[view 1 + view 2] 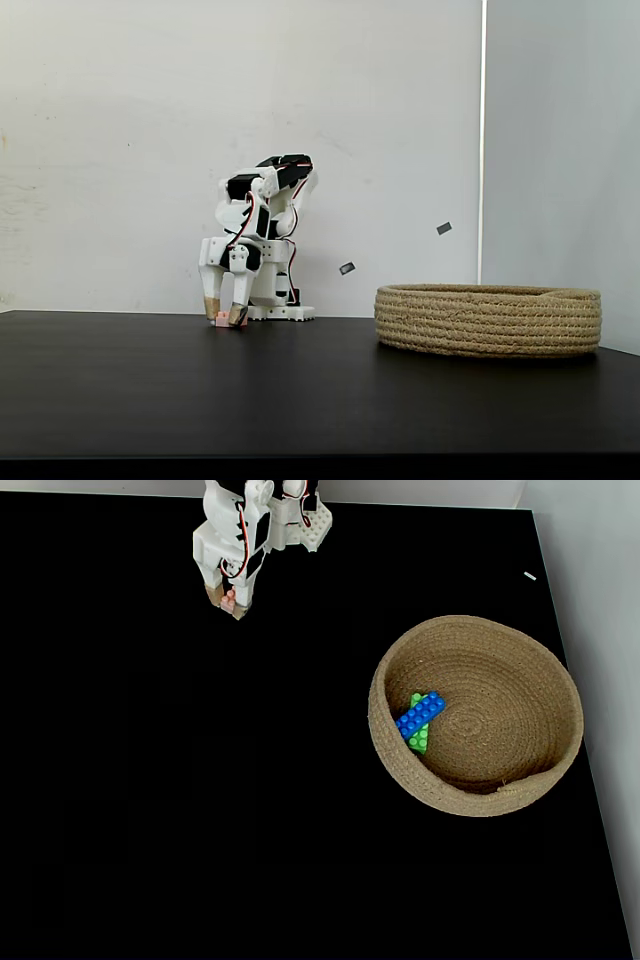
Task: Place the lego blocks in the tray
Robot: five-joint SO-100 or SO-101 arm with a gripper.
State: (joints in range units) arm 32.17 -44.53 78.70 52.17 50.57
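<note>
The gripper (pixel 225 317) reaches down to the black worktop (pixel 300 400), its two tan-tipped fingers (pixel 212 592) set slightly apart with the pale pink lego brick (pixel 229 599) between them, the brick resting on the worktop; well to the gripper's right in both fixed views sits the coiled rope tray (pixel 540 780); inside it the blue brick (pixel 420 713) lies across the green brick (pixel 419 742), near the tray's left wall.

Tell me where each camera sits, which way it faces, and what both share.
A fixed view: table height, facing the wall; arm, gripper at the pink block, basket side-on.
A fixed view: above, looking down; gripper, basket holding blue block over green block.
Shared: arm, gripper, pink block, basket, black table.
</note>
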